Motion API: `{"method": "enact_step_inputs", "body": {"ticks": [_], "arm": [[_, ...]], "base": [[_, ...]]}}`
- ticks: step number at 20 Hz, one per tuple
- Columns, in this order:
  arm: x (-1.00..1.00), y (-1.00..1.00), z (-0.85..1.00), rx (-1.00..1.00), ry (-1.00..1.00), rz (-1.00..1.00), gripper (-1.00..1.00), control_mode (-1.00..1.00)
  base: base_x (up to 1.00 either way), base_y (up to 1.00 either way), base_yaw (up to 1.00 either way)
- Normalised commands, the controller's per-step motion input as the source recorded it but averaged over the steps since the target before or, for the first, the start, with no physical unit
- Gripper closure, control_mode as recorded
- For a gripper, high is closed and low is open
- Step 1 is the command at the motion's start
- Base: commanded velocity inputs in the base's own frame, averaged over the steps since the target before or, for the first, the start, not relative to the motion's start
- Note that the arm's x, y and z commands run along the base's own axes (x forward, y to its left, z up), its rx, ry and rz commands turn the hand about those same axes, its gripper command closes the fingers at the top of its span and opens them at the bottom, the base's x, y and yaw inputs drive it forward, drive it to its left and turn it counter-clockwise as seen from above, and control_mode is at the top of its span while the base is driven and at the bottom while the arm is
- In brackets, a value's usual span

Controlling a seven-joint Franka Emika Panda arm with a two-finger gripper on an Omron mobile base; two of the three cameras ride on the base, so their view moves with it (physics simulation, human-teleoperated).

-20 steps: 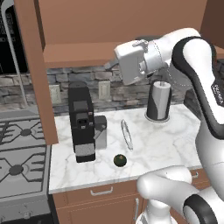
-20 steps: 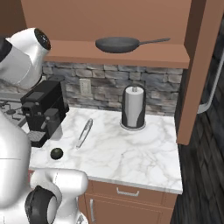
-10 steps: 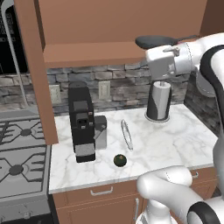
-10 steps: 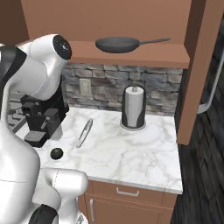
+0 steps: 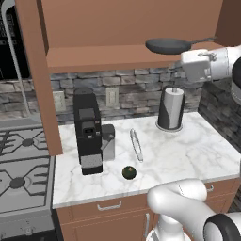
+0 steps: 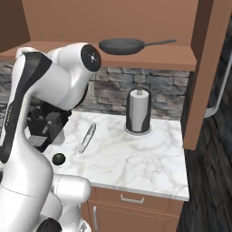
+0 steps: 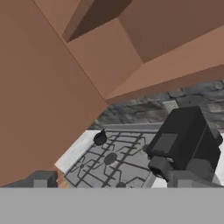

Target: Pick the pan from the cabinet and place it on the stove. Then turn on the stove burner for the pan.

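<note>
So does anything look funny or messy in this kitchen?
Not much. The pan sits flat on the open cabinet shelf, nothing has spilled, and the tongs and a small dark round thing lie loose on the counter.

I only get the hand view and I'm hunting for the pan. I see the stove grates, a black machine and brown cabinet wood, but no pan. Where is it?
Observer: The pan lies flat on the open bottom shelf of the cabinet, above the counter, well to the right of the stove.
Operator: Which way does its handle point?
Observer: To the right along the shelf, away from the stove.
Operator: Anything under it I should mind?
Observer: A paper towel roll stands upright on the marble counter, almost straight below the pan.
</note>
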Motion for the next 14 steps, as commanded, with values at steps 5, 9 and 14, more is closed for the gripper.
{"method": "enact_step_inputs", "body": {"ticks": [5, 9, 14], "arm": [[0.46, -0.73, 0.0, 0.0, -0.01, -0.14, -1.0, -1.0], [0.43, -0.72, 0.0, 0.0, 0.0, -0.15, -1.0, -1.0], [0.38, -0.73, 0.01, 0.0, 0.0, -0.16, -1.0, -1.0]], "base": [[0.0, 0.0, 0.0], [0.0, 0.0, 0.0], [0.0, 0.0, 0.0]]}}
